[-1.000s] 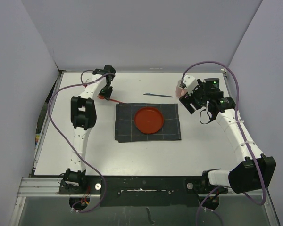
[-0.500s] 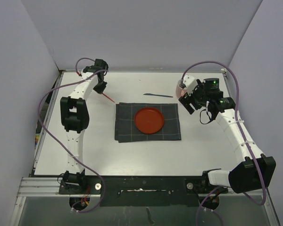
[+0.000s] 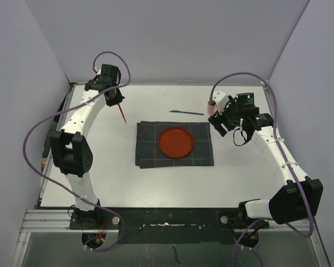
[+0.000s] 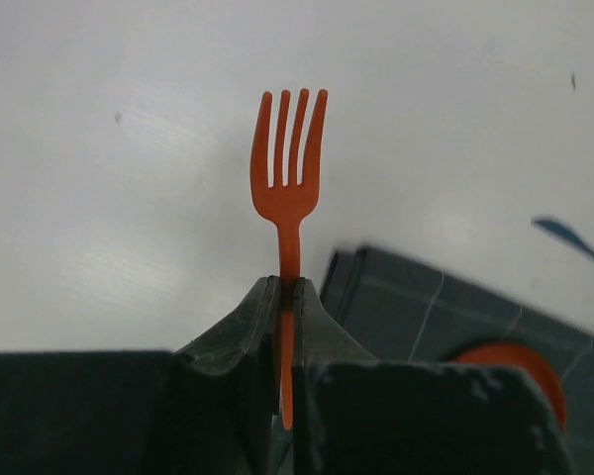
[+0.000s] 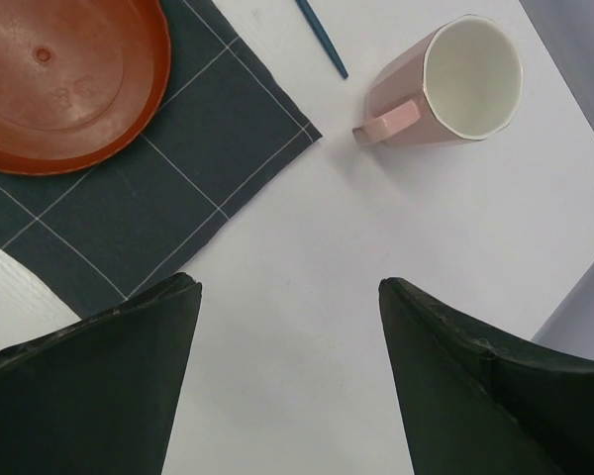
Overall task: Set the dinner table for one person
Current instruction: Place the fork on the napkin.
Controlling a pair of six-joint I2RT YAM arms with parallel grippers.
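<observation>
Toward the far-left corner of the dinner table (image 3: 156, 183), the left gripper (image 4: 285, 287) pinches the orange fork (image 4: 289, 178) by its handle, tines leading, with the mat (image 3: 150, 153) lying rightward and nearer, while the right gripper (image 5: 287, 287) gapes empty beside the pink mug (image 5: 455, 84).

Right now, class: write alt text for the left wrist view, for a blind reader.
The left hand pinches an orange fork by its handle, tines pointing away, over the white table. A dark grid-lined mat and part of a red plate show at lower right.

Left pincer (image 4: 285, 297) carried orange fork (image 4: 288, 163) leftward, away from mat (image 3: 147, 151); right pincer (image 5: 289, 287) apparently nudged left.
</observation>
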